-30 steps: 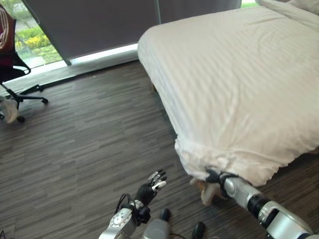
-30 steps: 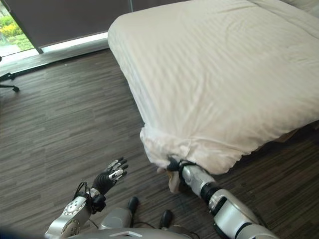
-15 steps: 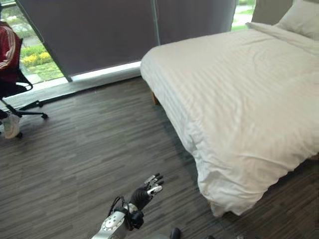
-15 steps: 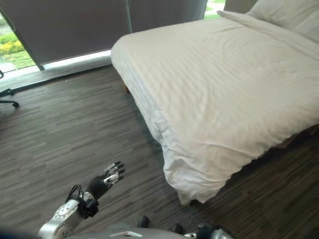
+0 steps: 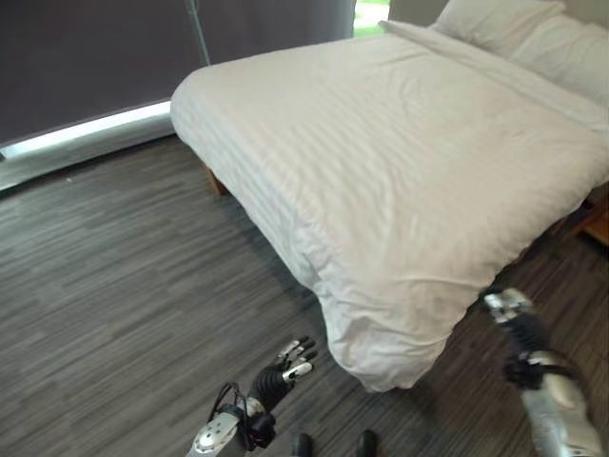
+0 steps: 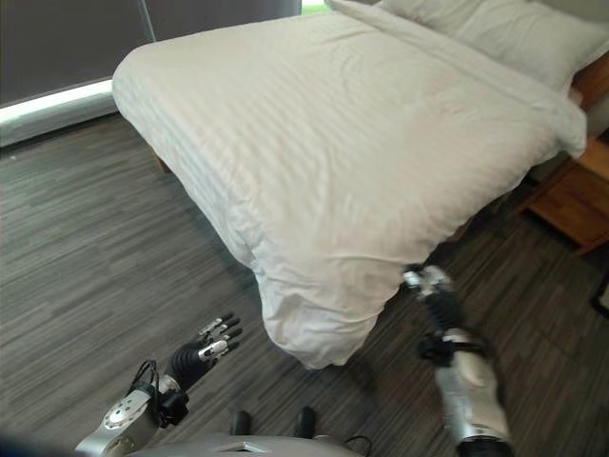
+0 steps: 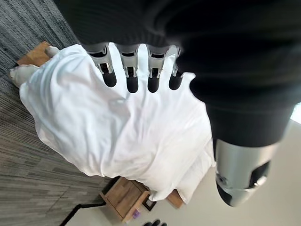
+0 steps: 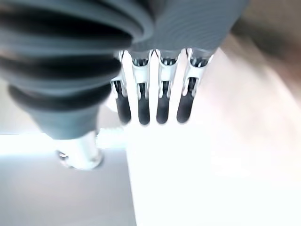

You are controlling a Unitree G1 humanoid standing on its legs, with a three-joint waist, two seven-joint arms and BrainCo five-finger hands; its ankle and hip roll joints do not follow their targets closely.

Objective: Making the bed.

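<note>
- The white duvet [image 5: 409, 162] covers the bed, its near corner [image 6: 314, 333] hanging in loose folds almost to the wood-look floor [image 5: 114, 276]
- Two pillows [image 6: 495, 29] lie at the bed's far end
- Right hand [image 6: 430, 286] is raised just off that corner, fingers straight and released, apparently clear of the cloth
- Left hand [image 5: 285, 367] hovers low over the floor on the corner's other side, fingers straight, holding nothing
- A wooden nightstand [image 6: 576, 195] stands beside the bed's far end
</note>
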